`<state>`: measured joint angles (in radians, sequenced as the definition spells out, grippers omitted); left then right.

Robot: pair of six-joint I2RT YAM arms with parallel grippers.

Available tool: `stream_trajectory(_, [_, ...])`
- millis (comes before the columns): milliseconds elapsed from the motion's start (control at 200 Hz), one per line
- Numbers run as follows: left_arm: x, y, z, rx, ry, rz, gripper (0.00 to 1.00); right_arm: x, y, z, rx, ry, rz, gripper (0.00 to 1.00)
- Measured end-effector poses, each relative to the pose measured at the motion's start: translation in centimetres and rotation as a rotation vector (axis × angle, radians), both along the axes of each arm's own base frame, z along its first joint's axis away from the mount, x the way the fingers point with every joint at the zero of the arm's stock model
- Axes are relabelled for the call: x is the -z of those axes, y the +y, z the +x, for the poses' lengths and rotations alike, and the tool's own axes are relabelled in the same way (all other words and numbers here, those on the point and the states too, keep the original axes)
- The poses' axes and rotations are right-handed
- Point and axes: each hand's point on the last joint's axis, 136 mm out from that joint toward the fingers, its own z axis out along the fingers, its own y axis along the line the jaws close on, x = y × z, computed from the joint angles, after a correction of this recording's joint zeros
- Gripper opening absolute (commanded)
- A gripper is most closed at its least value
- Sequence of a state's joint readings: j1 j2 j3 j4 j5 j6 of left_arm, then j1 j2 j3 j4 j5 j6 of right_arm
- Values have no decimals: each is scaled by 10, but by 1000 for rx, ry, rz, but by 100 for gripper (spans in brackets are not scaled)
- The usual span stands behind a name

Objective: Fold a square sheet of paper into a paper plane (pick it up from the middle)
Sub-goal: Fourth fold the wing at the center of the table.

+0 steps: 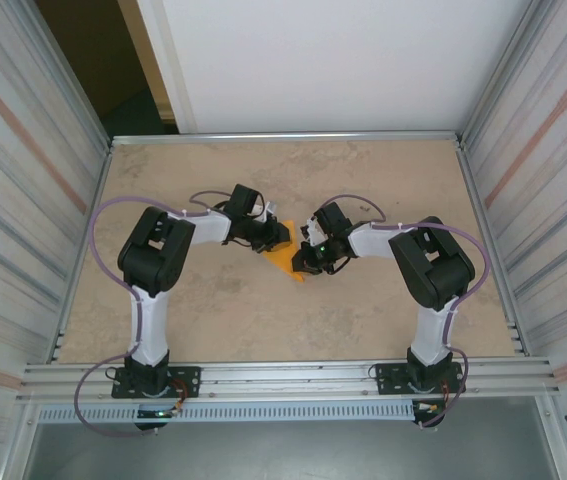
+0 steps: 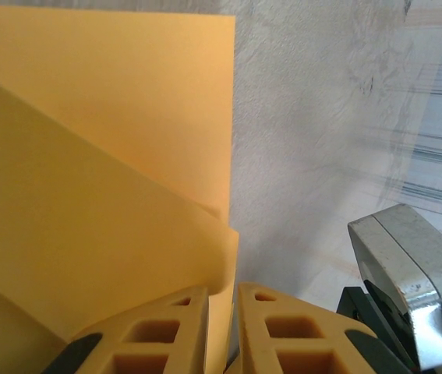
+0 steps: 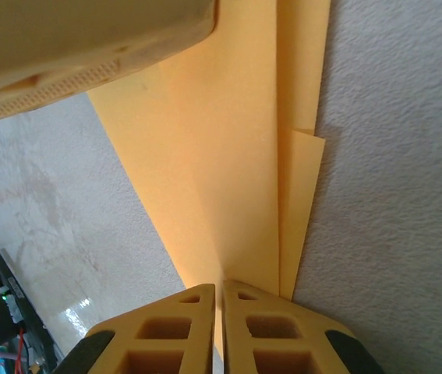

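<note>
The square sheet of paper [image 1: 289,262] is bright orange and folded into overlapping layers, low over the table's middle between the two grippers. My left gripper [image 1: 279,236] is shut on it. In the left wrist view a curled edge of the paper [image 2: 88,195] runs down between the tan fingers of the left gripper [image 2: 222,300]. My right gripper [image 1: 305,262] is shut on the sheet too. The right wrist view has the folded flaps of the paper [image 3: 228,156] running straight into the right gripper [image 3: 219,290]. Whether the folds make the paper plane I cannot tell.
The beige table [image 1: 213,310] is walled by pale striped sheets on the left [image 1: 23,200] and right [image 1: 553,200], with a rail along the near edge [image 1: 283,378]. A silver and black part of the right arm [image 2: 408,273] sits close to the left fingers. A tan left finger [image 3: 88,47] overhangs the paper.
</note>
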<state>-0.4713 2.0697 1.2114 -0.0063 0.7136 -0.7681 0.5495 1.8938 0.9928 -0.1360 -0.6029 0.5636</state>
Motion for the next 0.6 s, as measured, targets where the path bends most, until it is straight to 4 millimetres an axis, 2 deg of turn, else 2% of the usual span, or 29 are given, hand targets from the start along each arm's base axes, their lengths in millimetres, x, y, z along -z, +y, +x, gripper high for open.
stream_trajectory(261, [7,-2,4,11,4,10,19,1,-1,1,4,4,-1,10])
stream_trajectory(396, [7,-2,5,15,4,14,18,-3,-7,3,17,30,26,15])
stream_trajectory(466, [7,-3,6,18,2,14,18,-10,-13,8,37,37,47,18])
stream_trajectory(596, [7,-3,6,19,3,17,18,-40,-19,21,64,-28,90,16])
